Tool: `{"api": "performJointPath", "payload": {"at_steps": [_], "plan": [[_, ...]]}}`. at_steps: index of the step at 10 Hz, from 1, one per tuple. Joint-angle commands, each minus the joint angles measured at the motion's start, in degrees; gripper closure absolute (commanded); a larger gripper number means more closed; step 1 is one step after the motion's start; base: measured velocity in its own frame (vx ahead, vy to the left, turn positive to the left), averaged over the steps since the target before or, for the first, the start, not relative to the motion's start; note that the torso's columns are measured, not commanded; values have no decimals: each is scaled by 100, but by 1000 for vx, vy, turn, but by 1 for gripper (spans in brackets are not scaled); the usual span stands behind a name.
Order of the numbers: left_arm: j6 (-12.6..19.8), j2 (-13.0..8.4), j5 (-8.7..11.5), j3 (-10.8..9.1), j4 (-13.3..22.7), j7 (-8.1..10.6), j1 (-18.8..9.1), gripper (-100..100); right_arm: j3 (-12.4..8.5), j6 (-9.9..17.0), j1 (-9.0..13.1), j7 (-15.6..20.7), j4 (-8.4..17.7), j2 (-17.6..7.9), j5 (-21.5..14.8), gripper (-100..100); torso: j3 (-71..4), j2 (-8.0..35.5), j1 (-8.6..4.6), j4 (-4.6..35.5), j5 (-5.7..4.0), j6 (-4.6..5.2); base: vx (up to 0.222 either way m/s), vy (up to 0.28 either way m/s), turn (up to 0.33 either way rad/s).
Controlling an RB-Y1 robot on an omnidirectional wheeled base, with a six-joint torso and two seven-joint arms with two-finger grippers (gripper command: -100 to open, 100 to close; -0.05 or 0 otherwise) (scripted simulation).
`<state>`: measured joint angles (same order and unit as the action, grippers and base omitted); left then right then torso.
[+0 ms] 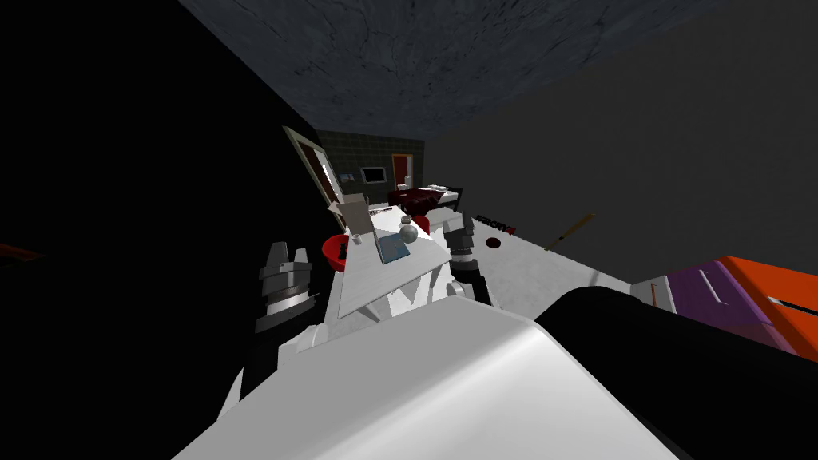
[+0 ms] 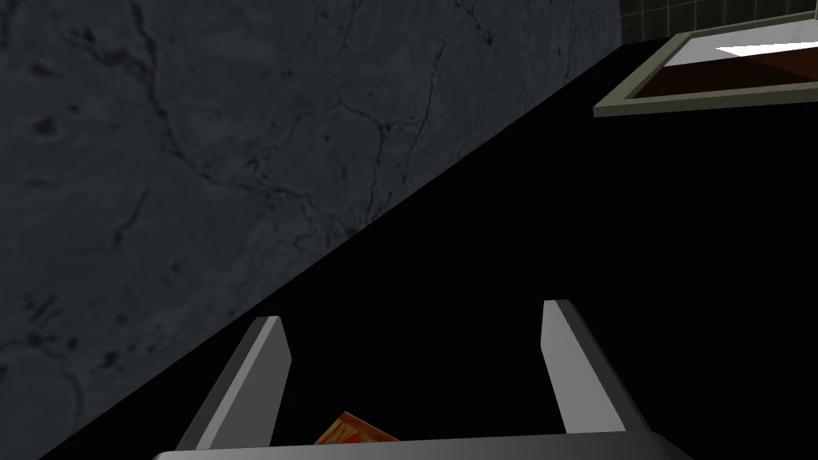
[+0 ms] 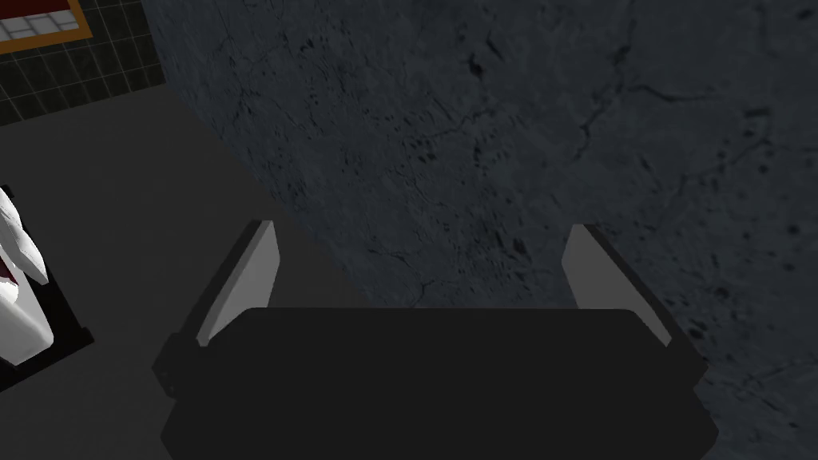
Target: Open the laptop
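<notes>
The flat blue-grey rectangular laptop point(image 1: 393, 247) lies on the white table point(image 1: 363, 287) at the centre of the head view, between a red bowl point(image 1: 335, 251) and a round grey bottle point(image 1: 408, 232). The left gripper point(image 2: 413, 315) is raised at centre-left of that frame, beside the table; its fingers stand apart and hold nothing. The right gripper point(image 3: 422, 226) is at the table's right edge, fingers likewise apart.

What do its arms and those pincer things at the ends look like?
The left gripper and right gripper each have two thin, light grey, blade-like fingers with slanted tips, on a dark boxy body. In the head view, the wrists are dark grey, ribbed cylinders with a pale ring.
</notes>
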<state>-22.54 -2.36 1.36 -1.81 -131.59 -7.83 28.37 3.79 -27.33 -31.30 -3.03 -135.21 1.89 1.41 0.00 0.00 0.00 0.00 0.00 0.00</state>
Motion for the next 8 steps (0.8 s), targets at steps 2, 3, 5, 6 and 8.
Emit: {"api": "performJointPath", "payload": {"at_steps": [2,3,5,6,8], "plan": [[0,0,0,0,0,0,0,0,0,0,0,0,0,0,0,0,-1200,597,0,600,0,0,0,0,0],[0,0,0,0,-1,0,0,0,0,0,0,0,-1,0,0,0,-2014,1003,0,1006,0,0,0,0,0],[0,0,0,0,-1,0,0,0,0,0,0,0,-1,0,0,0,-3692,1845,0,1846,0,0,0,0,0],[0,0,0,0,-1,0,0,0,0,0,0,0,-1,0,0,0,-4536,2269,0,2268,0,0,0,0,0],[-1,0,0,0,-2,0,0,0,0,-1,0,0,-2,0,0,0,-6227,3116,0,3114,0,0,0,0,0]]}}
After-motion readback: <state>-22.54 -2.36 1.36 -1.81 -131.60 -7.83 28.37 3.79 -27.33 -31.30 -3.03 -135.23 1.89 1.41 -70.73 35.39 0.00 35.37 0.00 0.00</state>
